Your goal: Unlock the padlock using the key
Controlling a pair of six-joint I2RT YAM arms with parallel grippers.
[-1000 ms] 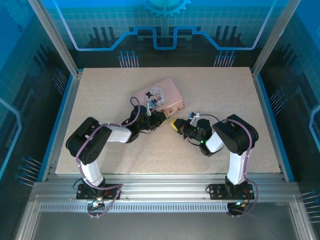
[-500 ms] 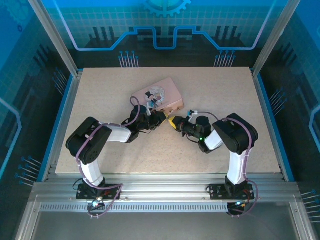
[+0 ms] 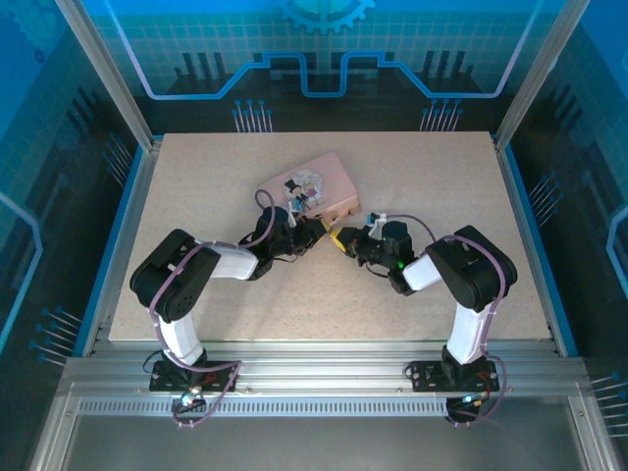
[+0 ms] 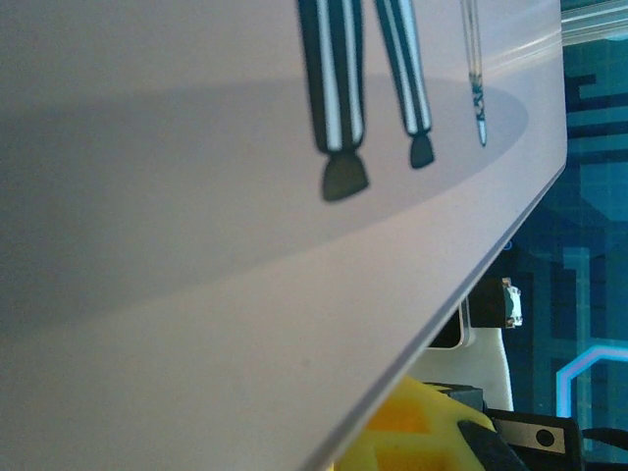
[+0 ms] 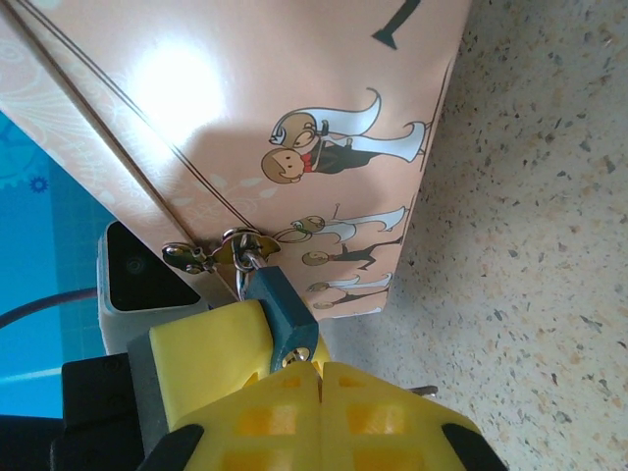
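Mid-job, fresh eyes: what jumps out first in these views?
The pink tin with cartoon figures sits mid-table, both arms reaching to it. In the right wrist view, the small blue-grey padlock hangs from the tin's clasp, the right gripper closed just beneath it and a yellow pad of the left gripper beside it.

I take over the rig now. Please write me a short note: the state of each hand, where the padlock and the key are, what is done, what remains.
The left hand is at the pink tin; one yellow finger lies against the padlock. It is nearly shut.
The right hand is shut, apparently on the key, a silvery bit at the padlock's bottom end.
The padlock hangs by its shackle on the tin's hasp.
Done: key brought to the padlock.
Left: turn the key, release the shackle.
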